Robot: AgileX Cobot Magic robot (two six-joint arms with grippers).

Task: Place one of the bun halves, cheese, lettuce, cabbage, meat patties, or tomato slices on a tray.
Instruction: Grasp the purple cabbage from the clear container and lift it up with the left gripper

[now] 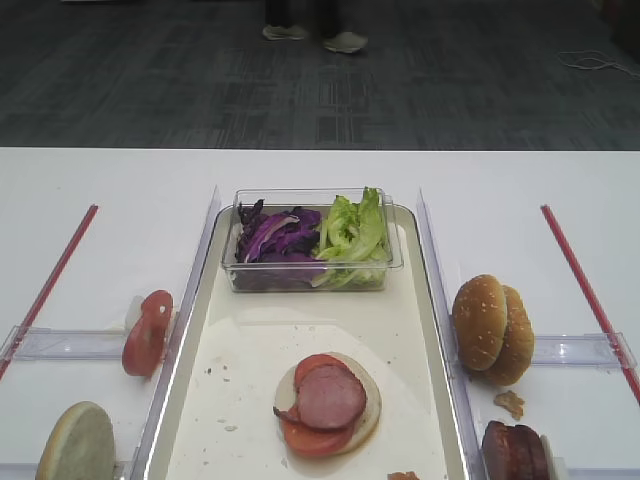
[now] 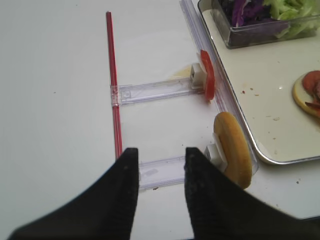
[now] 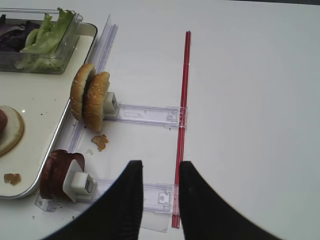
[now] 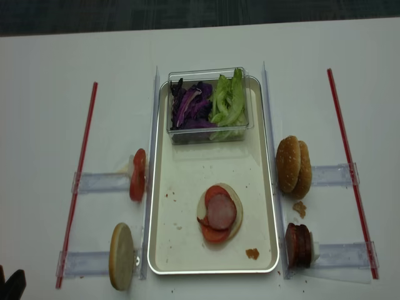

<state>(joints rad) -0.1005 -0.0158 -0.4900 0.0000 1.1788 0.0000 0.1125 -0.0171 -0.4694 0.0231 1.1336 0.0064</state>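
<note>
Tray (image 1: 425, 300) fills the middle of the high view, cream-white and speckled with crumbs; neither claw shows here. On it lies a bun half (image 1: 360, 405), cut face up, topped with tomato slices (image 1: 312, 438) and a pink meat patty (image 1: 331, 397). A clear tub (image 1: 310, 278) at the tray's far end holds purple cabbage (image 1: 275, 235) and frilly green lettuce (image 1: 355, 230).

Right wrist view: the right claw (image 3: 160, 172) hovers over the white table, its dark fingers (image 3: 131, 185) parted and holding nothing. Ahead and to its left stand two sesame buns (image 3: 90, 100) on edge; nearer left, dark patties (image 3: 55, 175) stand in a clear holder. A red strip (image 3: 183, 100) runs just ahead.

Left wrist view: the left claw (image 2: 159, 167) is likewise spread and empty above the table. Just right of it a bun half (image 2: 232, 149) stands on edge; farther ahead a tomato slice (image 2: 207, 75) stands upright.

Second high view: only a dark tip shows at the bottom left corner; the stacked bun sits mid-tray.
</note>
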